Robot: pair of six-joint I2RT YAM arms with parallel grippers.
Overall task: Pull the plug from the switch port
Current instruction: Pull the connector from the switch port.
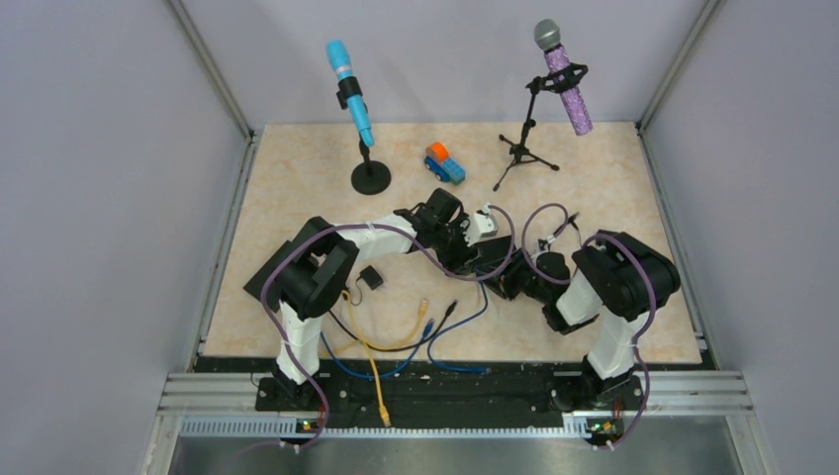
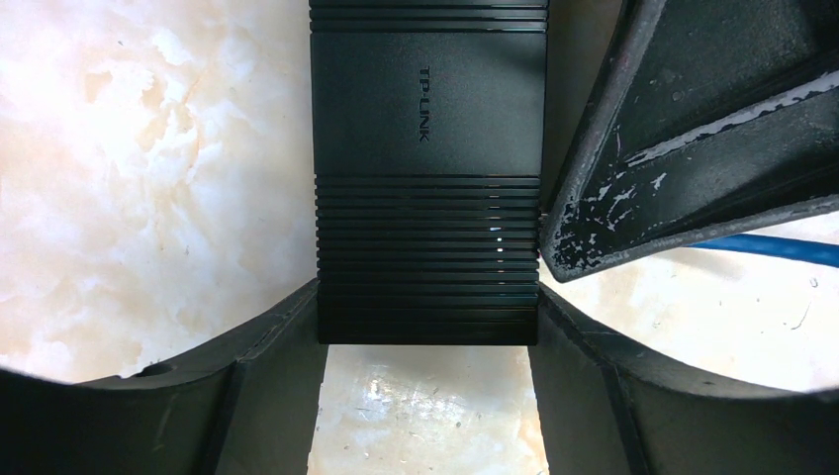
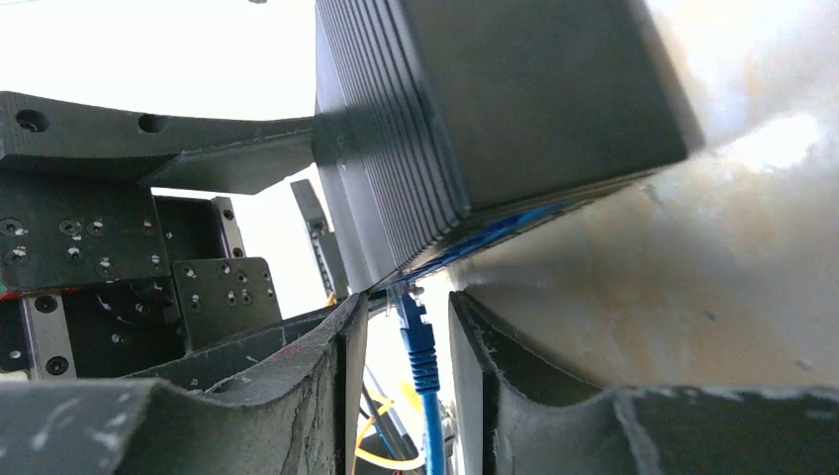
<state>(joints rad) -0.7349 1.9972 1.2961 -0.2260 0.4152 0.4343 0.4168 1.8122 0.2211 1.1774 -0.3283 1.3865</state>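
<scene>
Left end effector [image 2: 427, 312] clamps the black ribbed network switch [image 2: 427, 119] on the marbled bench [image 2: 148, 178]. Right end effector [image 3: 401, 307] stands parted, straddling the blue cable plug [image 3: 416, 336] at the switch's port edge.

A blue microphone [image 1: 351, 91] sits tilted in a clip above a round black base [image 1: 370, 179] at the back of the beige marbled table [image 1: 297, 168]. Just to its right lies an orange-and-blue toy truck [image 1: 444, 163]. Further right, a glittery purple microphone [image 1: 567, 84] with a grey head leans on a black tripod [image 1: 522, 153]. A yellow cable [image 1: 374, 368] trails over the table's near edge, below a small black box [image 1: 371, 277].
</scene>
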